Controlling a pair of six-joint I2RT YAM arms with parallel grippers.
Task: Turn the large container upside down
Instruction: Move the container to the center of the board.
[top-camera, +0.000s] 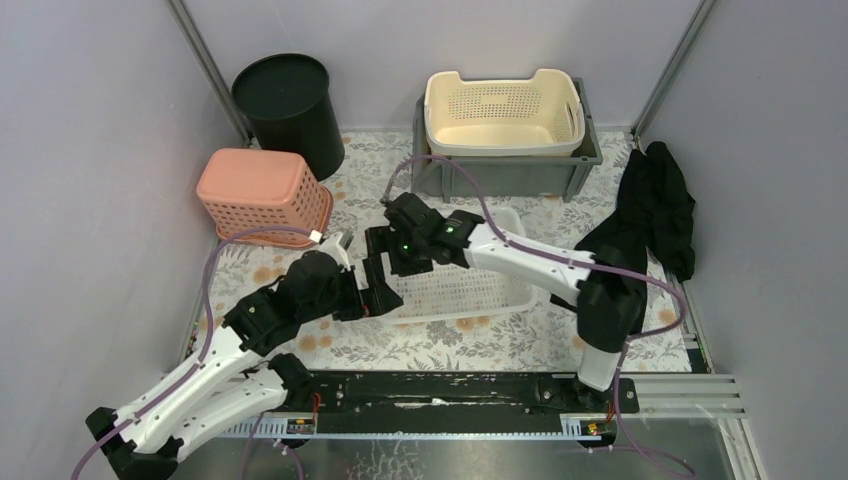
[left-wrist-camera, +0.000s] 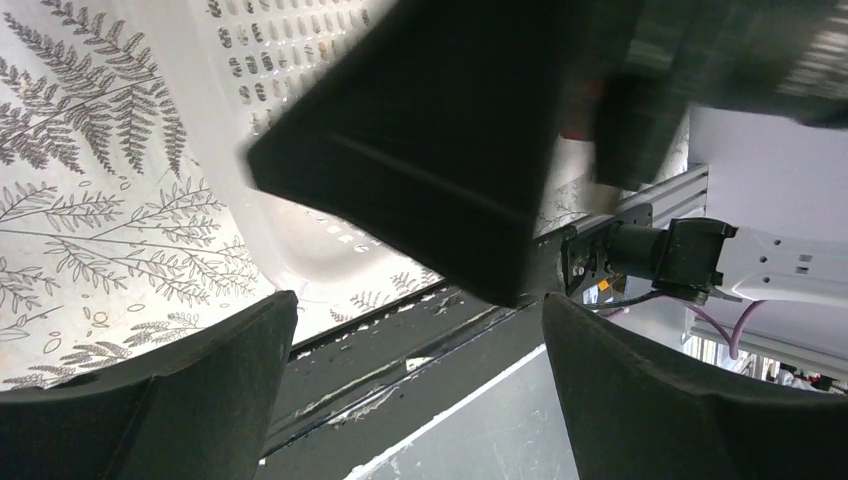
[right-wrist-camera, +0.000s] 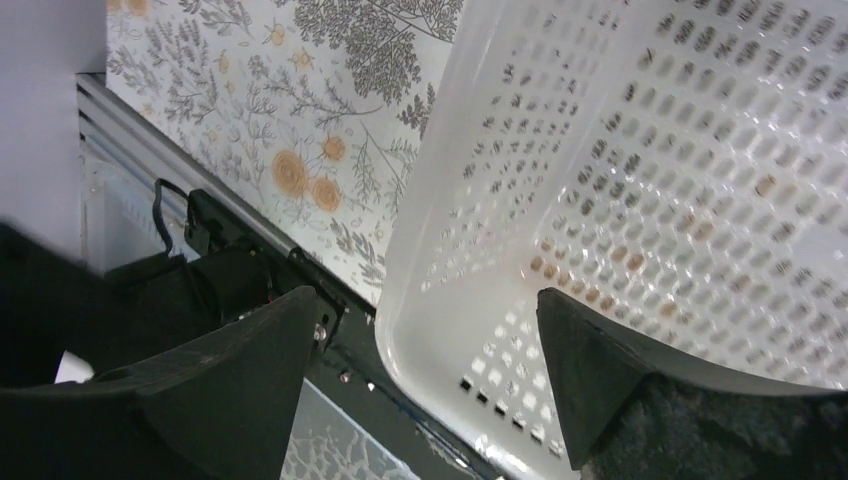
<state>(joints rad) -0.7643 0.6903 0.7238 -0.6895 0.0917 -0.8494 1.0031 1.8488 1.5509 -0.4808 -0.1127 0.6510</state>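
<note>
**A:** What are the fingers doing?

**B:** The right gripper (right-wrist-camera: 428, 300) has its fingers spread, and nothing is pinched. The near-left corner of the basket (top-camera: 470, 292) shows in the gap between them, but neither finger is pressing on it. The left gripper (left-wrist-camera: 418, 305) has its fingers wide apart, also on nothing. Through its gap I see part of the basket and the flowered cloth, the front edge of the tabletop (top-camera: 500, 340) and the dark body of the other gripper close in front.

**A:** And where is the basket from there?

**B:** It sits mid-tabletop on the flowered cloth, with its long axis running roughly left to right. Both grippers crowd its left short end, so the basket stretches away to the right of both.

**A:** Which arm is nearer?

**B:** The right, I'd say. Its fingers hang over that left rim. The left gripper sits just beside the same end, toward the front.

**A:** Is it upside down already?

**B:** I can't tell which face is up. The holed wall and the smooth band look different from here, but that doesn't settle it. If it needs turning, my guess is the roll goes about the long axis, starting with a grip on that left rim.
</note>
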